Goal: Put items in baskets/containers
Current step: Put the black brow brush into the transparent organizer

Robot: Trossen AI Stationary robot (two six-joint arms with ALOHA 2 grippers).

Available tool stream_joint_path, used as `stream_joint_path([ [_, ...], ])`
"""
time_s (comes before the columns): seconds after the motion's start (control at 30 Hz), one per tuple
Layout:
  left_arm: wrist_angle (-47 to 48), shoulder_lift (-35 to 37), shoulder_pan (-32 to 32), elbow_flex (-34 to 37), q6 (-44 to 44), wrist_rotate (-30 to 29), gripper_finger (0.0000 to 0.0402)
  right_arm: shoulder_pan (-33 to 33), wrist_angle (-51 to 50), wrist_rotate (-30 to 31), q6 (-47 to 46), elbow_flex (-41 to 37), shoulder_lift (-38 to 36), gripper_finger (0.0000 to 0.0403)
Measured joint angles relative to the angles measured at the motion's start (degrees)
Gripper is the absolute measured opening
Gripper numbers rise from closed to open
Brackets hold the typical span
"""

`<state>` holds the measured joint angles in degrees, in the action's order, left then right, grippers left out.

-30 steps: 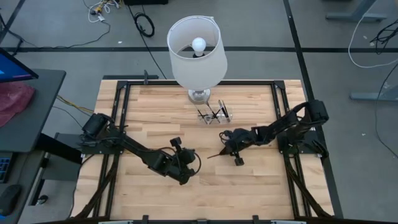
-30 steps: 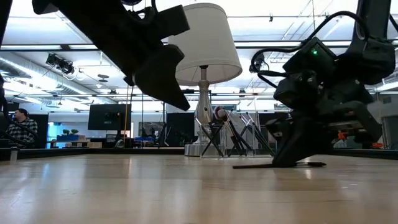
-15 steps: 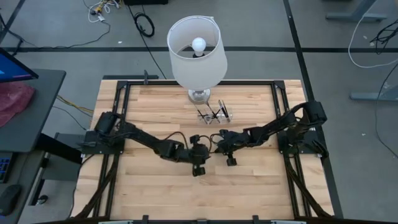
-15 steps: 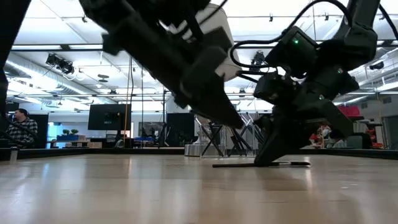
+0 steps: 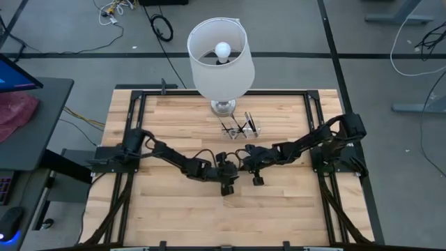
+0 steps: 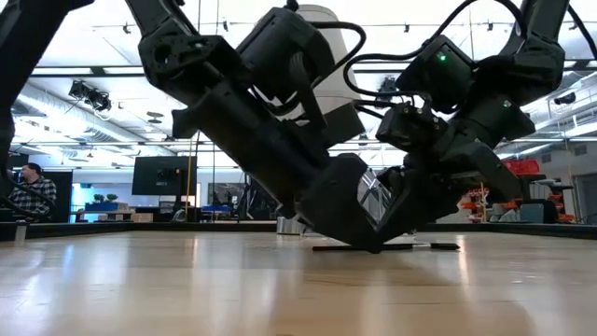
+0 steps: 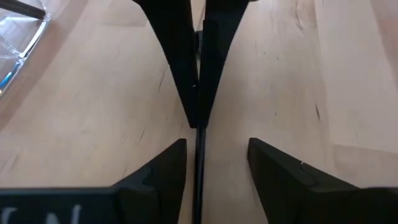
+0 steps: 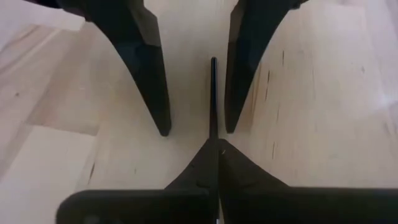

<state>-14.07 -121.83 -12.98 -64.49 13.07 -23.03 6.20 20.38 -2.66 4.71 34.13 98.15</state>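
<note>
A last dark brush (image 8: 213, 93) is being pinched by the right hand (image 5: 245, 165) low over the bench (image 5: 174, 216), the spread left hand (image 5: 232, 172) straddling its free end, while several brushes are already standing in the clear box (image 5: 240, 128).

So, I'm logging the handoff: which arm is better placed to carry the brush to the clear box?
Right, probably: the right gripper is shut on the brush, while the left gripper stands open around it.
</note>
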Motion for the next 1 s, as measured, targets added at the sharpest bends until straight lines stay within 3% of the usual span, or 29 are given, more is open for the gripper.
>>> stream_joint_path([
  [0.3, 0.1, -0.2, 0.9, 0.0, 1.2, 2.4, 0.0138, 0.1, -3.3, -1.0, -3.8, 0.2, -0.3, 0.0008],
  [0.53, 0.2, -0.3, 0.8, 0.1, 1.6, 2.6, 0.0135, 0.1, -2.6, -0.8, -2.8, 0.0, -3.6, 0.0057],
  [0.7, 0.2, -0.3, 0.8, 0.2, 2.5, 2.7, 0.0133, 0.1, -8.3, -0.3, -7.5, -0.6, -7.1, 0.0097],
  [0.83, 0.1, -0.4, 0.8, 0.2, 2.5, 2.7, 0.0133, 0.9, -3.2, 0.7, -8.4, -4.5, -5.4, 0.0120],
  [1.0, -0.1, -0.4, 0.8, 0.3, 2.4, 2.7, 0.0133, 1.0, 11.1, 3.1, -8.4, -9.2, -1.4, 0.0141],
])
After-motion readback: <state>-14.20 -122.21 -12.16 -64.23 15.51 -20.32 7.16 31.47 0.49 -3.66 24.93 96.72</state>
